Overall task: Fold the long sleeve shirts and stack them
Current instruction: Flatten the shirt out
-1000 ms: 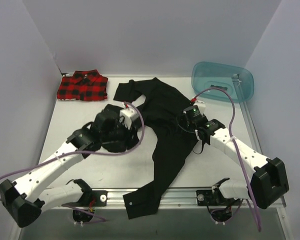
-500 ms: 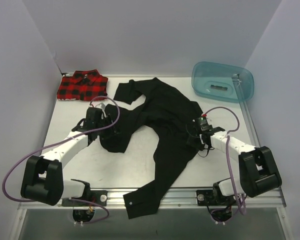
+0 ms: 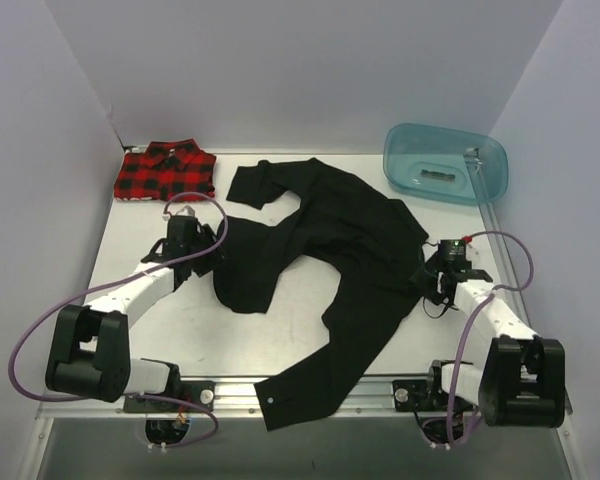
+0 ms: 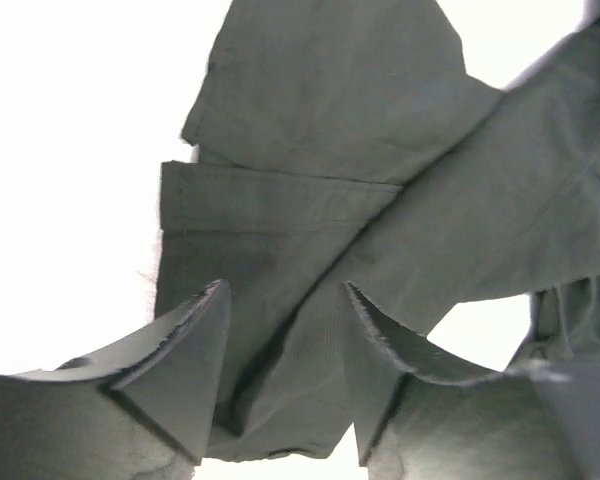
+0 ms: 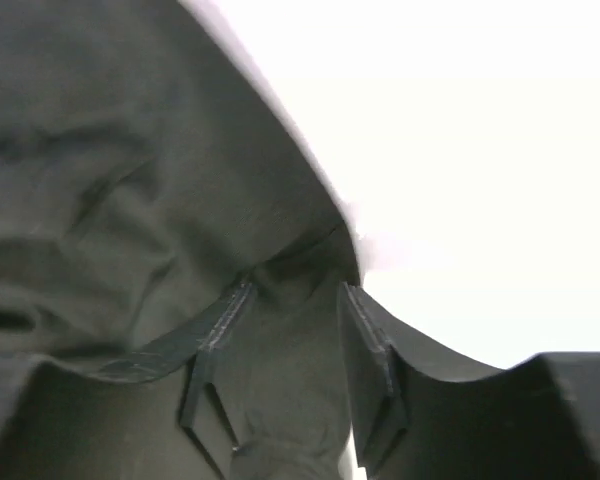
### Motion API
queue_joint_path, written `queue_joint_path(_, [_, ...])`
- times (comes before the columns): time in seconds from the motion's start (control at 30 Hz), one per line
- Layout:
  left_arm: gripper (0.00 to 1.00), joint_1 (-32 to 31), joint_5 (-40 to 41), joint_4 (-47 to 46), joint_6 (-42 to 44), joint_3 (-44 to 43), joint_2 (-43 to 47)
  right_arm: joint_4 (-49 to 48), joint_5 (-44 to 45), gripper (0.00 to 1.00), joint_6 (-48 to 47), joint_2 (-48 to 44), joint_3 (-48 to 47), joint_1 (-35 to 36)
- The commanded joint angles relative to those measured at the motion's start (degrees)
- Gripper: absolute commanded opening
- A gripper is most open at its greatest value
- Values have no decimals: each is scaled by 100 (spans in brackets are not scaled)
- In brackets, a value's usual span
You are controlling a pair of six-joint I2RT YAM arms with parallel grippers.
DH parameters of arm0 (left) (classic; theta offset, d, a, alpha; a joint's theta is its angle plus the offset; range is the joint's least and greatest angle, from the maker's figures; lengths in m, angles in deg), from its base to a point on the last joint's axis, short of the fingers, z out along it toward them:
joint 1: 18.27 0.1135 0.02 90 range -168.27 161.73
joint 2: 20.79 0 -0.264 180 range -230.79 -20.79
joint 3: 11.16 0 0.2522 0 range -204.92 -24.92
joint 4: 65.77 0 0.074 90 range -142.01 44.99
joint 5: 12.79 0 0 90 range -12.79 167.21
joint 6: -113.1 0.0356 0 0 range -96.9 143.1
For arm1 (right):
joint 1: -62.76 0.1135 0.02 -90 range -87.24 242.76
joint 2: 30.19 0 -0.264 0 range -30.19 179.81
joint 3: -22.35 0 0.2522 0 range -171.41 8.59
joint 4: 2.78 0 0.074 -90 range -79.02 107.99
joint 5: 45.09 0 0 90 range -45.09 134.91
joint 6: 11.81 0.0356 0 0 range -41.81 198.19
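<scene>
Moved: both arms drawn apart, black shirt (image 3: 350,250) stretched wider across surface (image 3: 180,330). Right gripper (image 5: 292,310): open at its edge. Left gripper (image 4: 285,330): straddles cloth, grip unclear. Handling: light, limp; take by seams or corners.

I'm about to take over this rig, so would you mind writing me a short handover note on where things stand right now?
Left gripper: jaws apart over the left edge of the black shirt; no grip visible.
Right gripper: jaws apart over a fold at the shirt's right edge.
Things: the black shirt lies unfolded and rumpled between the arms, one sleeve hanging over the near edge. The red-and-black plaid shirt sits folded at the far left corner.
Done: plaid shirt folded.
Left: flatten and fold the black shirt, then stack the two.
</scene>
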Motion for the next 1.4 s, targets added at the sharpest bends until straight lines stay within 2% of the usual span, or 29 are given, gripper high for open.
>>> queue_joint_path(0.0, [59,-60,86,1,296,-123,423,423,684,40,-400,-636,-264,522])
queue_joint_path(0.03, [63,-182,-37,88,454,-158,502,423,694,43,-627,-663,-491,995])
queue_joint_path(0.13, [65,-525,137,229,674,-334,555,388,474,47,-944,-514,-809,1786])
queue_joint_path(0.23, [66,-1043,463,387,1200,-650,406,352,395,47,-1217,-23,-1266,2456])
queue_joint_path(0.33, [70,-1737,717,528,1631,-870,178,370,175,48,-1341,487,-1609,2835])
queue_joint_path(0.37, [70,-1948,1092,563,1720,-897,99,361,158,48,-1437,706,-1732,3037])
queue_joint_path(0.4, [70,-2367,1270,607,1825,-923,46,370,157,49,-1473,821,-1776,3117])
queue_joint_path(0.5, [70,-2932,1851,739,2081,-976,-165,353,149,52,-1473,1199,-1873,3249])
queue_joint_path(0.63, [70,-3346,2185,1028,2204,-1029,-595,352,70,55,-1491,1613,-1909,3258])
queue_joint_path(0.83, [68,-3716,2720,1468,2073,-1081,-1140,379,-44,56,-1447,1947,-1856,3250])
queue_joint_path(1.03, [60,-3752,2950,1592,2011,-1116,-1343,449,-1,56,-1456,1991,-1716,3250])
queue_joint_path(1.13, [49,-3752,2941,1601,1985,-1134,-1492,528,69,56,-1456,1991,-1636,3232])
queue_joint_path(1.27, [0,-3734,3134,1776,1949,-1248,-1581,739,96,54,-1482,1974,-1531,3206])
queue_joint_path(1.37, [0,-3716,3345,2215,2072,-1616,-1344,1020,87,51,-1535,1869,-1391,3153])
